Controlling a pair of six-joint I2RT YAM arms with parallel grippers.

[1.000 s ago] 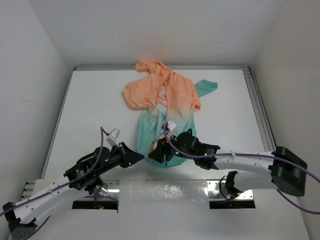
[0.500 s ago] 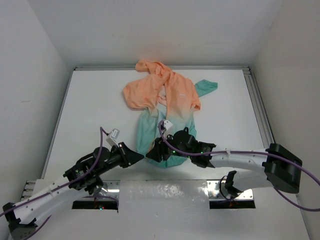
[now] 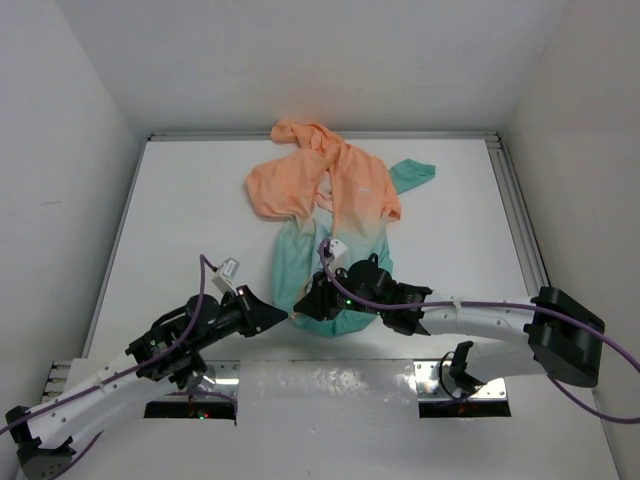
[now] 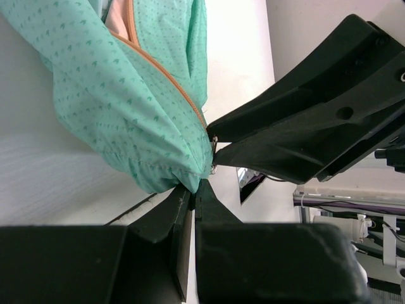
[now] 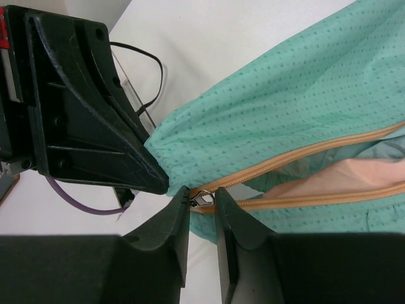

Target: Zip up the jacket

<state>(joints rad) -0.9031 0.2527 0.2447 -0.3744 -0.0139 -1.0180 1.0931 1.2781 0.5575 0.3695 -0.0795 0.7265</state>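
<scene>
On the white table (image 3: 190,200) the jacket (image 3: 340,200) lay crumpled, its teal hem nearest the arms. The left pincer (image 4: 193,187) was clamped on the hem's corner; the right pincer (image 5: 201,193) pinched the small metal zipper pull (image 5: 204,196).

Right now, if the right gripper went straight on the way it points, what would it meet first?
The teal-green hem of the thin peach-to-teal hooded jacket, right at the silver zipper pull in the right gripper's jaws. Just beyond, probably the left gripper, clamped on that hem; depth is unclear.
</scene>
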